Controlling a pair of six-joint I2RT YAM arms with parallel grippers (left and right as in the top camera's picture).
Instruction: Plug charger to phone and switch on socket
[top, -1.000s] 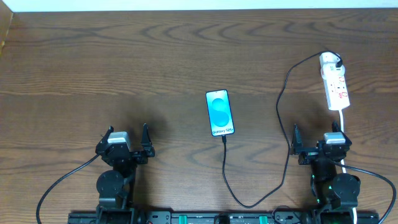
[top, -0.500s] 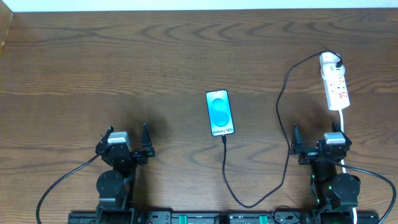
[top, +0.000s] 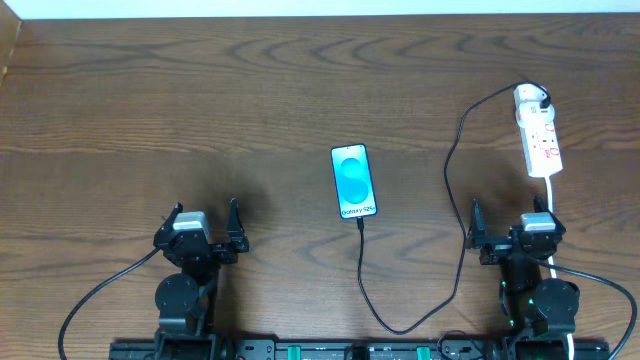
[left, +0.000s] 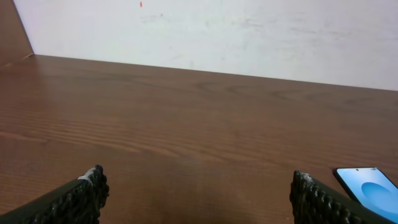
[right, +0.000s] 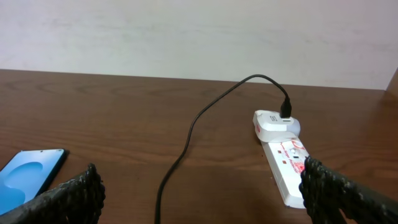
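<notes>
Thin black charger cable (top: 360, 260): limp, light; tip at near end of slim blue-screened phone (top: 354, 181), mid-table; seated or not, cannot tell; pinch stiff tip, not cord; phone likely slides. Other end plugged at far end of narrow white power strip (top: 539, 140), far right. Left gripper (top: 206, 215), right gripper (top: 508, 215): wide apart, empty; open brown wooden table (top: 200, 100) around.
</notes>
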